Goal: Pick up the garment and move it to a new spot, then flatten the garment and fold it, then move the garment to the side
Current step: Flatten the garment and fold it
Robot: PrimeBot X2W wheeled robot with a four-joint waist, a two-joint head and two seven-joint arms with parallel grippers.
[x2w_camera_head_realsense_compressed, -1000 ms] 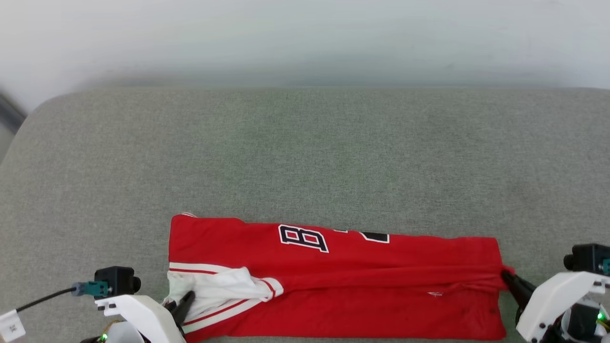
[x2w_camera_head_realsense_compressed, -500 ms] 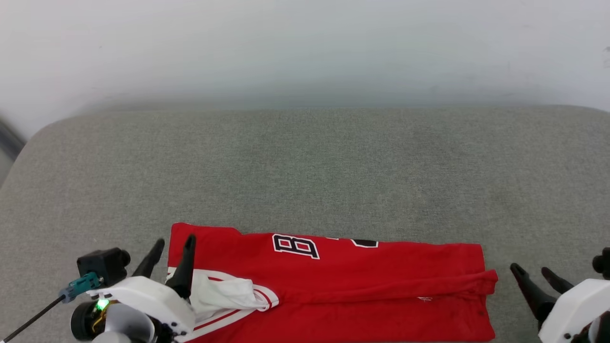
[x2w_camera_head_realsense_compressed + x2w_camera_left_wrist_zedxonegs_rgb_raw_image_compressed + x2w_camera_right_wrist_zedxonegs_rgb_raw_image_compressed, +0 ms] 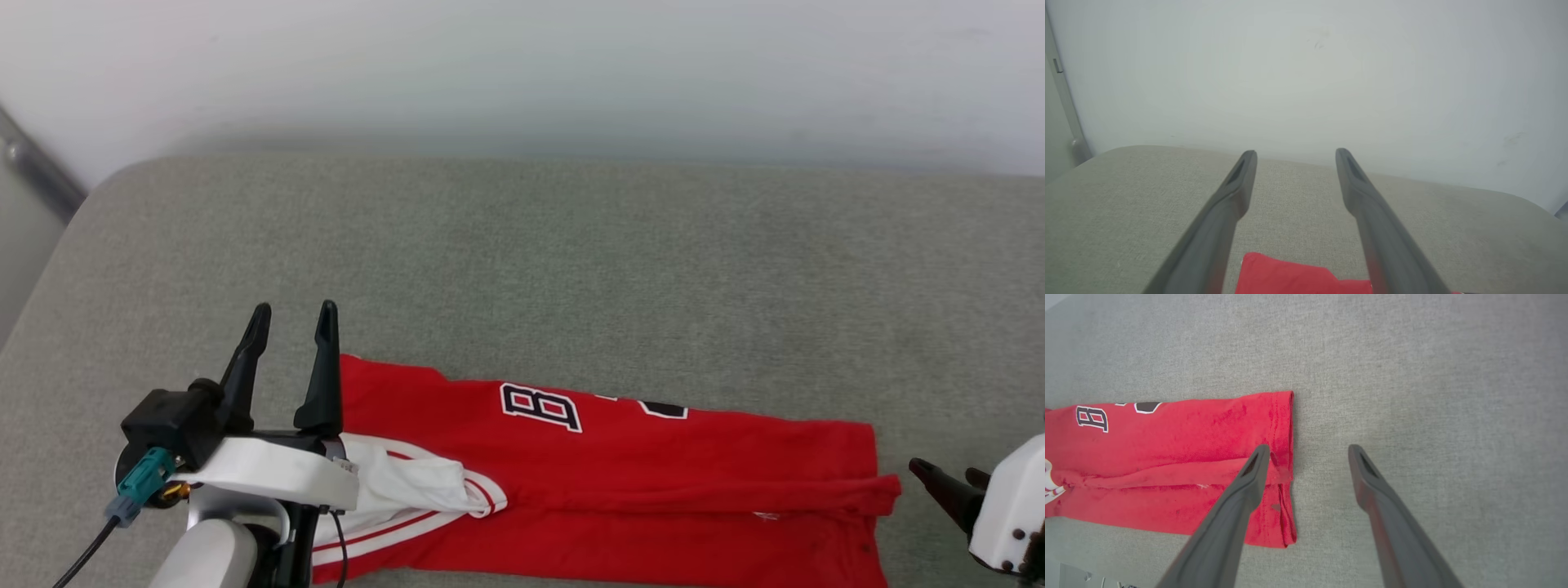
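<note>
Lengthwise, the red short-sleeved basketball shirt with black white-edged lettering (image 3: 637, 482) lay folded in a long strip along the near edge of the grey fabric-covered bench (image 3: 571, 261), its white sleeve at the left end. Over that end hung the left pincer (image 3: 294, 314), fingers spread wide and empty, its white wrist hiding part of the sleeve. Just beside the hem end stood the right pincer (image 3: 947, 469), equally wide and empty. A pale wall (image 3: 522, 65) backed the far edge.

light: bright, even, soft | shadows: faint | focus: wall (image 3: 522, 73) hazy (left wrist view too) | edges: mild wide-angle bend
</note>
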